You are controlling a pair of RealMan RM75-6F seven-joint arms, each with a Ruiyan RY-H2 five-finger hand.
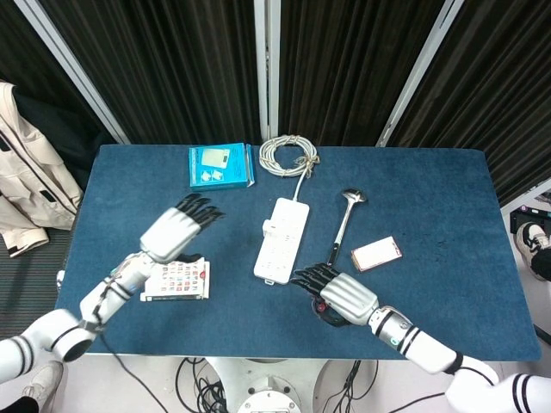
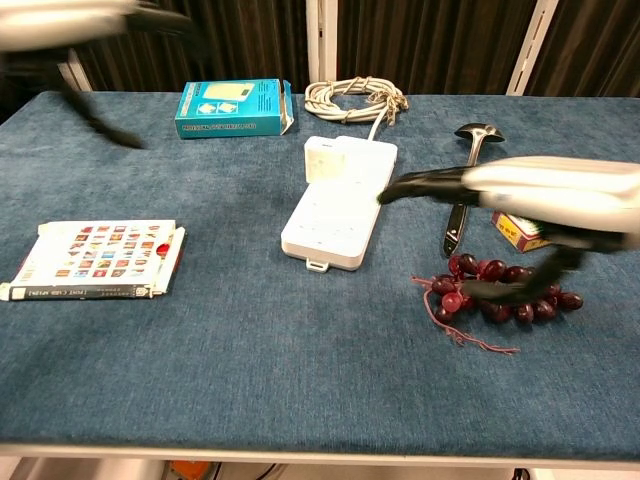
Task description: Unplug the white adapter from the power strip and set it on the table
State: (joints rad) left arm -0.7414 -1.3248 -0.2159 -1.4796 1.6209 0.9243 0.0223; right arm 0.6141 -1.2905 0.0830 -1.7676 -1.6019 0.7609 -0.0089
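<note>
The white power strip [image 1: 281, 241] lies at the table's middle, its cable running back to a coil [image 1: 288, 155]. The white adapter [image 1: 270, 228] is plugged in near the strip's far end and shows as an upright block [image 2: 322, 162] in the chest view. My left hand [image 1: 175, 232] hovers open to the left of the strip, above the picture booklet, and is a blur at the chest view's top left. My right hand [image 1: 343, 297] hangs open near the strip's front right, over the grapes, fingers [image 2: 420, 185] pointing at the strip. Neither hand touches the adapter.
A teal box [image 1: 220, 165] lies at the back left. A metal ladle [image 1: 344, 225] and a small red-and-white box [image 1: 376, 253] lie right of the strip. Dark grapes [image 2: 505, 290] sit under my right hand. The picture booklet [image 2: 95, 260] lies at the front left.
</note>
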